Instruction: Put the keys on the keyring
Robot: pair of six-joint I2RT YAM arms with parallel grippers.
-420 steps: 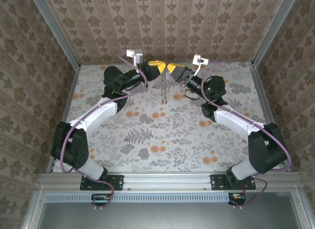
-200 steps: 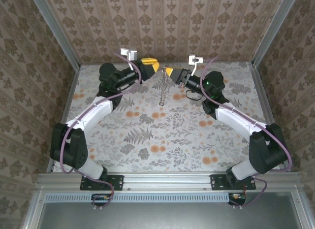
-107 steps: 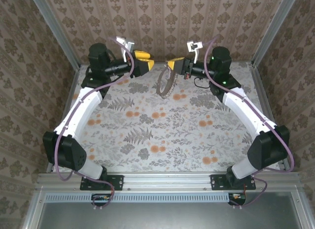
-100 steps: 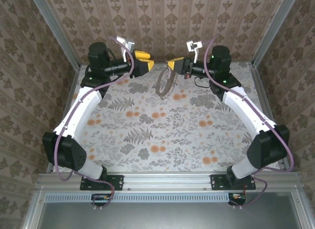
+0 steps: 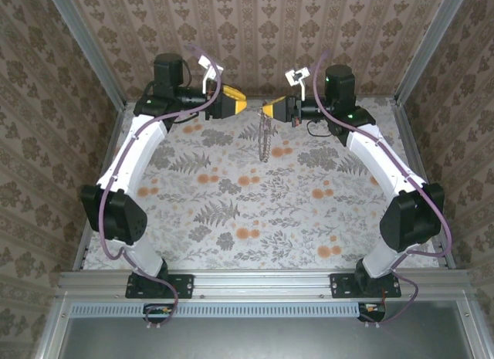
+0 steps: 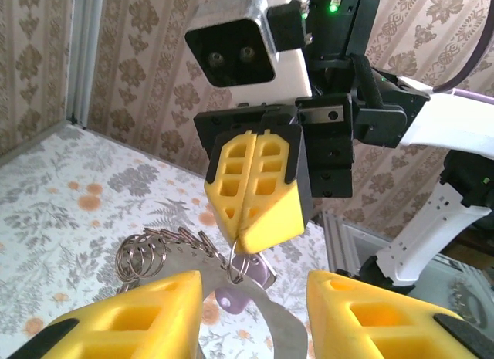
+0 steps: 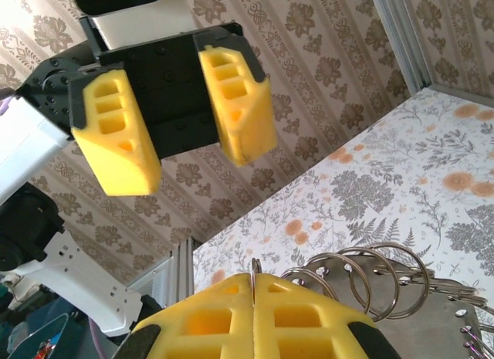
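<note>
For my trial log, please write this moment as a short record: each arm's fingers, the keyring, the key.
left fingers: open, empty, facing the right ones, apart from them
right fingers: shut on the keyring
keyring: hangs down from the right fingers
key: lilac head, just under the right fingers; threaded or not, cannot tell

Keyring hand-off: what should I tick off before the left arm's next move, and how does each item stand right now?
1. Grip: the right end effector is shut on the keyring: ok.
2. The keyring hangs freely below that grip: ok.
3. The left end effector is open: ok.
4. Nothing sits between its fingers: ok.
5. The two end effectors face each other, apart: ok.
6. The key is threaded onto the keyring: cannot tell.
</note>
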